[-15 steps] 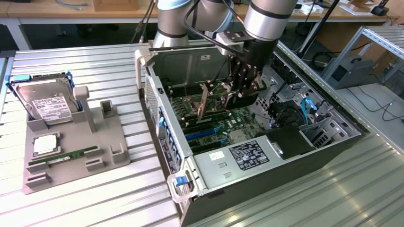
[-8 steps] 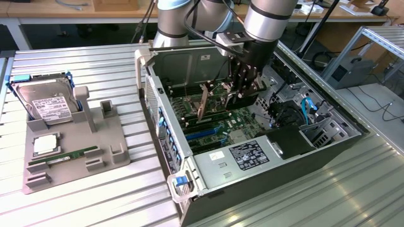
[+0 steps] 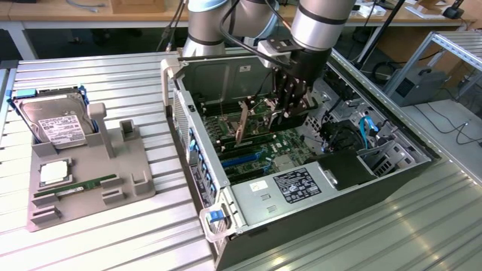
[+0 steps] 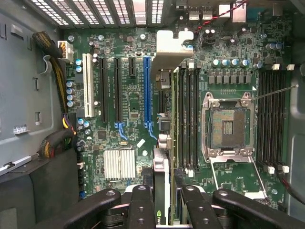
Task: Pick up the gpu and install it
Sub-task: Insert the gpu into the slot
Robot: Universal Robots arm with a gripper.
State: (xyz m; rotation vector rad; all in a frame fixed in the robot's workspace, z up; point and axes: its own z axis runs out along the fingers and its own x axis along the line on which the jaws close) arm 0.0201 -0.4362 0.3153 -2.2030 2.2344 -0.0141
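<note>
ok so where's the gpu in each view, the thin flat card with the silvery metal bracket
Exterior view: the gpu stands tilted, brownish face showing, inside the open grey computer case, held in the black gripper.
Wrist view: the gpu is edge-on, running from the gripper toward its bracket.
Shared landmark: the long blue expansion slot in the case.

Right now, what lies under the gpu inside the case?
The green motherboard lies under the gpu, with its blue slot and memory slots on either side. The strip directly beneath the card is covered.
</note>
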